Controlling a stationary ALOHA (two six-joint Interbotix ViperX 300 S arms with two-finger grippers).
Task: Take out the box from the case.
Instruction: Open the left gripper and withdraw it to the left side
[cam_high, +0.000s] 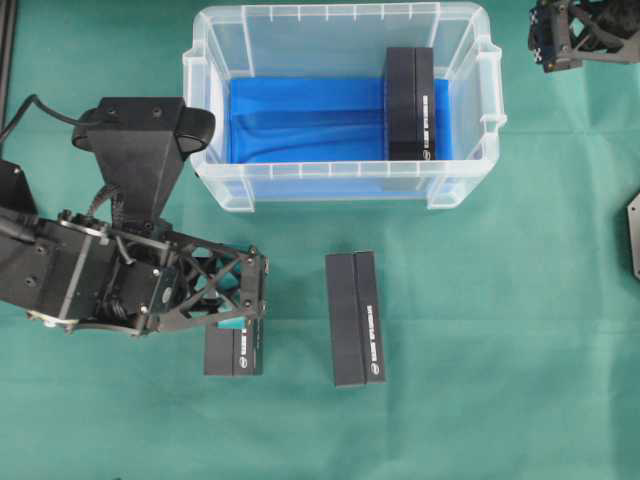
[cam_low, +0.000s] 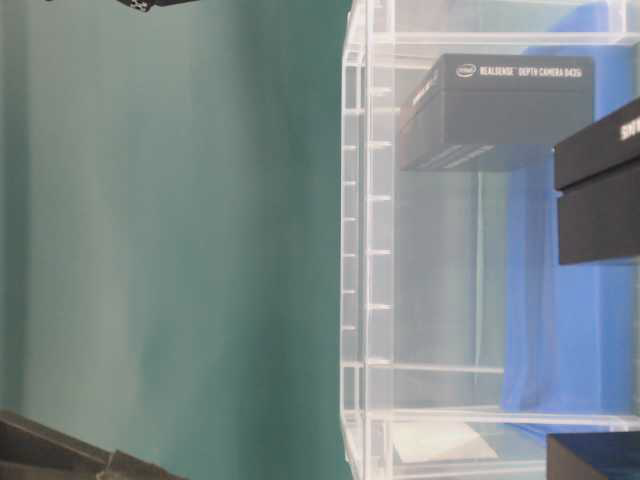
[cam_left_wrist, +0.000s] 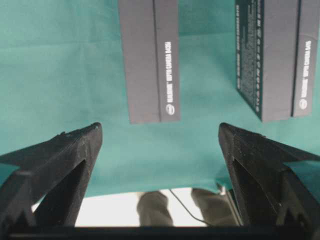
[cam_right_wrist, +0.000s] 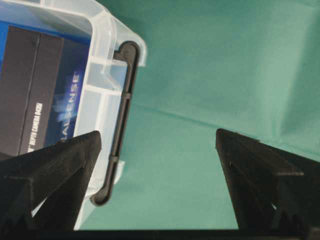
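Note:
The case (cam_high: 330, 182), a clear plastic bin with a blue lining, stands at the back middle of the green cloth. One black box (cam_high: 411, 105) lies inside it at the right end, also seen through the wall (cam_low: 495, 105) and in the right wrist view (cam_right_wrist: 30, 90). My left gripper (cam_high: 260, 288) hangs open in front of the case at the left, with nothing between its fingers (cam_left_wrist: 160, 132). Open and holding nothing, my right gripper (cam_high: 543, 40) sits beyond the case's right handle (cam_right_wrist: 122, 115), fingers spread over bare cloth (cam_right_wrist: 157, 137).
Two more black boxes lie on the cloth in front of the case: one in the middle (cam_high: 355, 318) (cam_left_wrist: 277, 55), and one partly under my left gripper (cam_high: 234, 350) (cam_left_wrist: 150, 60). A dark plate (cam_high: 633, 235) shows at the right edge. The table's front edge (cam_left_wrist: 150, 192) is close.

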